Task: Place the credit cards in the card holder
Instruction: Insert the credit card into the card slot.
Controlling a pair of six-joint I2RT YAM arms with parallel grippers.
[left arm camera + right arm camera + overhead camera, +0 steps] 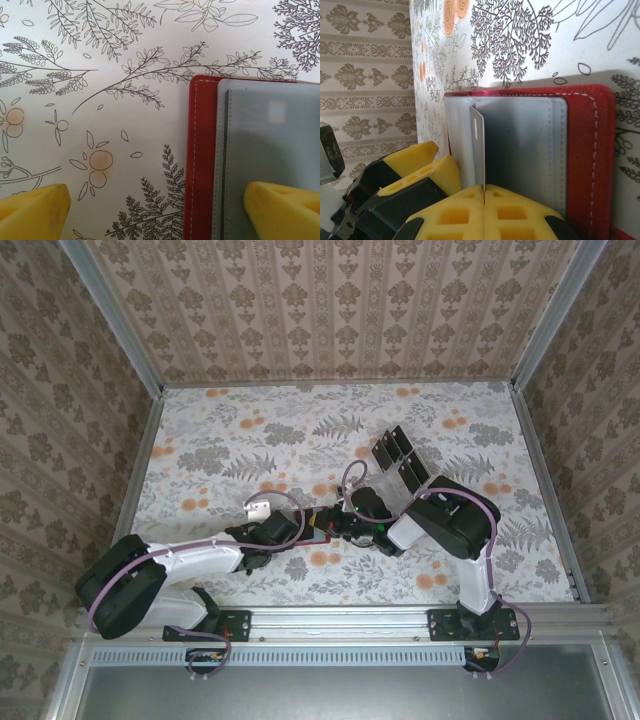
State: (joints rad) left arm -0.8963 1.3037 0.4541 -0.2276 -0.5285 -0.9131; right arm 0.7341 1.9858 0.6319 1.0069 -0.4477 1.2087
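Overhead: left claw (263, 533) and right claw (343, 523) meet over the red card holder (322, 527), apparently open, mid-bench (230, 450); patterned walls (330, 300).
Left wrist: left claw spread wide, one finger (282, 207) above the card holder's grey pocket (270, 135).
Right wrist: right claw pinches one credit card (478, 140) upright at the pocket; thin, stiff, slick, likely best held by its end.

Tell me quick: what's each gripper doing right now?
The left gripper is open, empty, straddling the card holder's edge.
The right gripper is shut on a credit card.
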